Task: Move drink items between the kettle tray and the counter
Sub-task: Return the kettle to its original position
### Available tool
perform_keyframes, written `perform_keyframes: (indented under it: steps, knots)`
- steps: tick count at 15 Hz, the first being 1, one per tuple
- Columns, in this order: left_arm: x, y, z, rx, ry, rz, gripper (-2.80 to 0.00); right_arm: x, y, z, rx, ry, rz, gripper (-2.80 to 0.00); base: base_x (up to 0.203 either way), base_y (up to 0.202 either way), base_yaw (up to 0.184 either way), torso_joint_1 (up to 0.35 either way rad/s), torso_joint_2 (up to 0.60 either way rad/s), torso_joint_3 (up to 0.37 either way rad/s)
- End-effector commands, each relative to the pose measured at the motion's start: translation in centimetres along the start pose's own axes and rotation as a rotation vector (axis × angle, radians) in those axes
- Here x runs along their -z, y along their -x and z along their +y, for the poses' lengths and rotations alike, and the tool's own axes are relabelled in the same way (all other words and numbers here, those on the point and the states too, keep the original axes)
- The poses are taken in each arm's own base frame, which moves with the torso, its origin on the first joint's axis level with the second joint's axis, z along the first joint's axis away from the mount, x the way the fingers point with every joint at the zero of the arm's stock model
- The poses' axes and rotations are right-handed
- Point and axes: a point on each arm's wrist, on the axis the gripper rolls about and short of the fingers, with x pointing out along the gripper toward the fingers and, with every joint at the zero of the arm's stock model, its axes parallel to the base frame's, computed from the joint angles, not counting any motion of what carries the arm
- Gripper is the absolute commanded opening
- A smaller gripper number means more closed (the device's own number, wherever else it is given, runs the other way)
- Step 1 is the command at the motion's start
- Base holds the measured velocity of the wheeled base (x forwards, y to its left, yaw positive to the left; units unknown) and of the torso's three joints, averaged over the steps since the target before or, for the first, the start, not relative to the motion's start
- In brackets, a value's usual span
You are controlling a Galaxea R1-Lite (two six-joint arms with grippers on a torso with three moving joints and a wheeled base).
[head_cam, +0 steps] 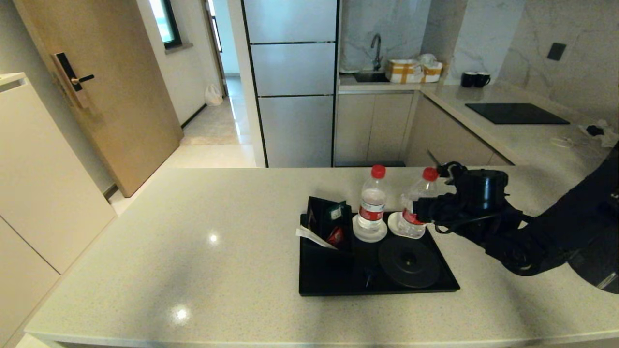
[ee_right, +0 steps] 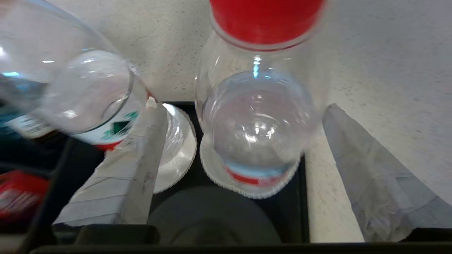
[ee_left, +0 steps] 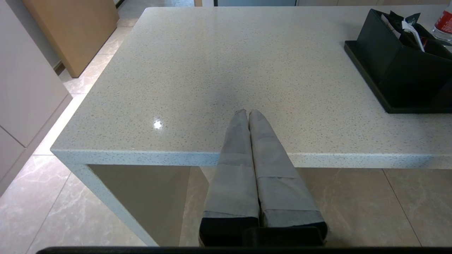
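Observation:
Two clear bottles with red caps stand on white saucers at the back of the black kettle tray (head_cam: 338, 282). My right gripper (head_cam: 420, 209) is open around the right bottle (head_cam: 408, 215). In the right wrist view this bottle (ee_right: 257, 120) sits between the taped fingers (ee_right: 134, 165), with gaps on both sides. The left bottle (head_cam: 372, 203) stands free beside it. The round kettle base disc (head_cam: 408, 261) is bare, and the kettle is out of view. My left gripper (ee_left: 247, 112) is shut with nothing in it, over the front edge of the counter (ee_left: 229, 63).
A black sachet box (head_cam: 329, 222) fills the tray's back left corner. Beyond the counter (head_cam: 193, 241), at the back right, are a black hob (head_cam: 515, 113), two black mugs (head_cam: 474, 79) and a cable (head_cam: 592, 130).

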Motion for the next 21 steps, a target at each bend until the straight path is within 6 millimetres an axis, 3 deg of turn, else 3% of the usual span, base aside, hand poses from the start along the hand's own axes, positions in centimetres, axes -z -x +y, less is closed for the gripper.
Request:
perform_keyframes:
  steps: [1,6,8,9,11,15,20,21]
  knots:
    - [0.0,0.0,0.0,-0.001,0.0,0.001,-2.8,-2.2,2.4,0.0,-0.008,-0.01,-0.059,0.0,0.0,0.0,0.0,0.0,0.0,0.0]
    - [0.0,0.0,0.0,-0.001,0.0,0.001,-2.8,-6.5,10.4,-1.9,0.037,-0.052,-0.163,0.0,0.0,0.0,0.0,0.0,0.0,0.0]
    - [0.0,0.0,0.0,-0.001,0.0,0.001,-2.8,-6.0,13.1,-3.4,0.096,-0.129,-0.105,0.0,0.0,0.0,0.0,0.0,0.0,0.0]
    - [0.0,0.0,0.0,-0.001,0.0,0.001,-2.8,-4.1,13.7,-4.2,0.126,-0.19,-0.037,0.0,0.0,0.0,0.0,0.0,0.0,0.0]
    - [0.0,0.0,0.0,-0.001,0.0,0.001,-2.8,-2.5,14.2,-5.8,0.196,-0.286,-0.009,0.0,0.0,0.0,0.0,0.0,0.0,0.0]
    - [0.0,0.0,0.0,-0.001,0.0,0.001,-2.8,0.8,14.0,-6.2,0.209,-0.276,0.043,0.0,0.0,0.0,0.0,0.0,0.0,0.0]
    - [0.0,0.0,0.0,-0.001,0.0,0.001,-2.8,3.0,10.1,-8.5,0.347,-0.268,-0.005,0.0,0.0,0.0,0.0,0.0,0.0,0.0]
    - [0.0,0.0,0.0,-0.001,0.0,0.001,-2.8,3.1,9.9,-8.8,0.369,-0.262,-0.024,-2.8,0.0,0.0,0.0,0.0,0.0,0.0]
